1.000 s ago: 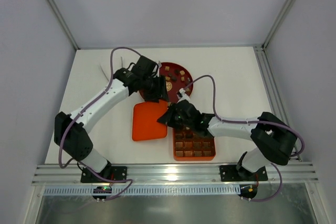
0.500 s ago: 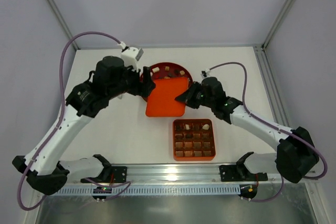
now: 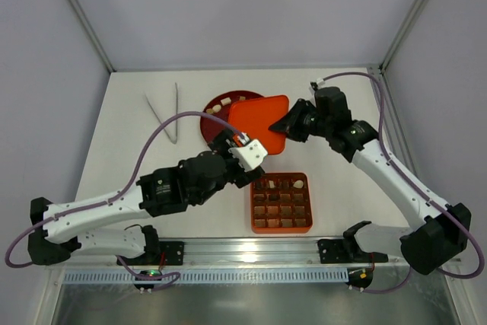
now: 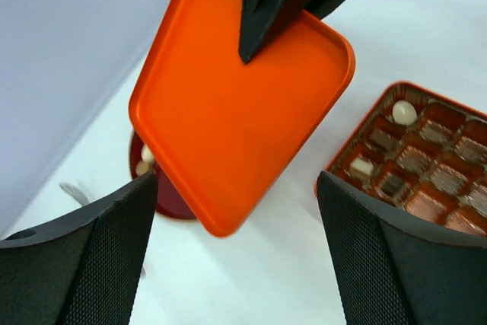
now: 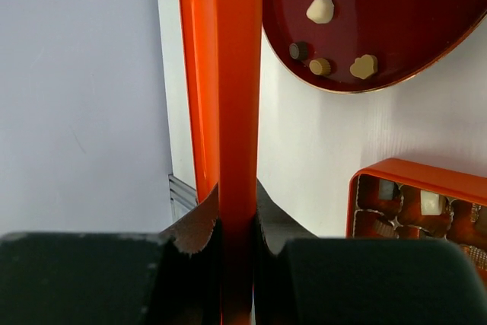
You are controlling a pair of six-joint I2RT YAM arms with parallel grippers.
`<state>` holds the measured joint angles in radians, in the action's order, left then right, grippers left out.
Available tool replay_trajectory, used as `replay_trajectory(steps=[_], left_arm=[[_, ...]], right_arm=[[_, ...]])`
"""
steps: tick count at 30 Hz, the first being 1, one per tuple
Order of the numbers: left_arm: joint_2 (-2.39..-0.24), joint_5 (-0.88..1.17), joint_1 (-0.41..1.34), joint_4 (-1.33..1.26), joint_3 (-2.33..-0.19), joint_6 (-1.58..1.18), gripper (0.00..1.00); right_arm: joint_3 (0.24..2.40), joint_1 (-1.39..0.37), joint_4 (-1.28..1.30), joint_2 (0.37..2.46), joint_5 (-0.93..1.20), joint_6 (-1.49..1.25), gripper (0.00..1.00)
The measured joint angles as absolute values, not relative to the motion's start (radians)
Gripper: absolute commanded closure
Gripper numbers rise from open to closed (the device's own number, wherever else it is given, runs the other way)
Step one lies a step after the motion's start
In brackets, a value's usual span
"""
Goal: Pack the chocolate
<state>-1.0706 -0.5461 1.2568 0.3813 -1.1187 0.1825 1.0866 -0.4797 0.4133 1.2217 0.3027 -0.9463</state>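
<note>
My right gripper (image 3: 285, 125) is shut on the edge of the flat orange-red lid (image 3: 259, 123) and holds it raised and tilted over the dark red plate (image 3: 211, 123). In the right wrist view the lid (image 5: 236, 112) stands edge-on between my jaws. Chocolate pieces (image 5: 319, 10) lie on the plate (image 5: 396, 28). The orange-red gridded tray (image 3: 281, 202) holds several chocolates, with cream pieces (image 4: 403, 112) in its far row. My left gripper (image 3: 247, 165) is open and empty, left of the tray and near the lid (image 4: 236, 104).
White tongs (image 3: 169, 112) lie on the table at the back left. The aluminium rail (image 3: 251, 249) runs along the near edge. Grey walls close in the table on three sides.
My right gripper has lifted the lid up and to the right, over the plate. My left arm has swung up and now sits raised beside the tray.
</note>
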Motion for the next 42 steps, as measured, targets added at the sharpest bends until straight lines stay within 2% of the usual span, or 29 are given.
replay_trajectory(steps=[3, 6, 15, 21, 24, 30, 40, 42], left_arm=[[-1.060, -0.557, 1.288, 0.226, -1.032, 0.302, 0.06], [-1.044, -0.557, 1.322, 0.053, -0.937, 0.438, 0.06], [-1.173, -0.591, 1.346, -0.329, -0.879, 0.780, 0.16], [-1.247, -0.609, 1.339, -0.462, -0.864, 0.934, 0.29], [-1.263, -0.616, 1.335, -0.520, -0.857, 1.000, 0.47], [-1.322, -0.628, 1.329, -0.615, -0.854, 1.099, 0.53], [-1.423, -0.663, 1.318, -0.768, -0.854, 1.248, 0.98], [-1.443, -0.671, 1.318, -0.808, -0.854, 1.277, 1.00]], right_arm=[[1.170, -0.458, 0.483, 1.222, 0.311, -0.933, 0.96], [1.228, -0.441, 0.534, 1.221, 0.317, -0.918, 0.96], [1.308, -0.434, 0.656, 1.194, 0.318, -0.912, 0.96], [1.310, -0.434, 0.687, 1.159, 0.319, -0.916, 0.96], [1.316, -0.434, 0.691, 1.153, 0.324, -0.919, 0.96], [1.319, -0.432, 0.683, 1.149, 0.330, -0.929, 0.96], [1.319, -0.436, 0.667, 1.149, 0.342, -0.940, 0.96], [1.319, -0.435, 0.660, 1.147, 0.339, -0.934, 0.96]])
